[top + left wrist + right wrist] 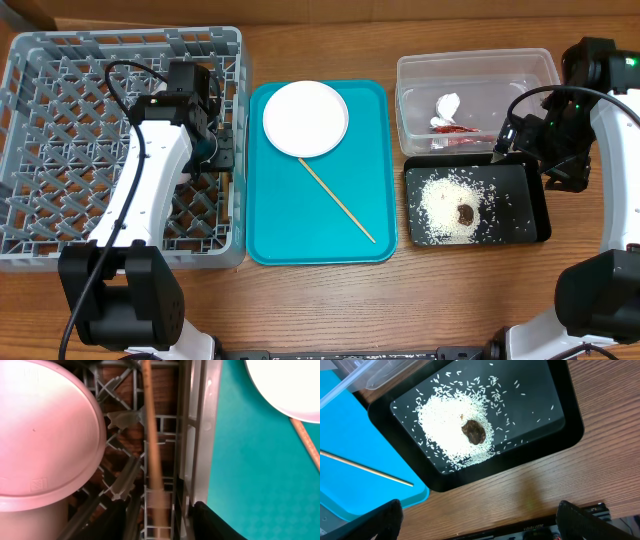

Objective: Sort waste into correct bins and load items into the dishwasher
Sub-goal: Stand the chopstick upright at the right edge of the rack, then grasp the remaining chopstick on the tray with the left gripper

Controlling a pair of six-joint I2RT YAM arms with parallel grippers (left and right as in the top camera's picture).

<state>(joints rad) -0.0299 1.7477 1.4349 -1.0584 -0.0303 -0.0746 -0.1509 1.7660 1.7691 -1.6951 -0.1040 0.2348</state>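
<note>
My left gripper hangs over the right side of the grey dish rack, just inside its right wall. Its fingers are apart, with a wooden chopstick running between them down into the rack. A pinkish-white bowl lies in the rack beside it. The white plate and a second chopstick lie on the teal tray. The red-and-white wrapper is in the clear tub. The rice and brown lump lie in the black tray. My right gripper is open and empty.
Bare wooden table shows in front of the black tray, with the table's front edge just beyond. The grey-green bowl and the small cup are out of view; my left arm covers part of the rack in the overhead view.
</note>
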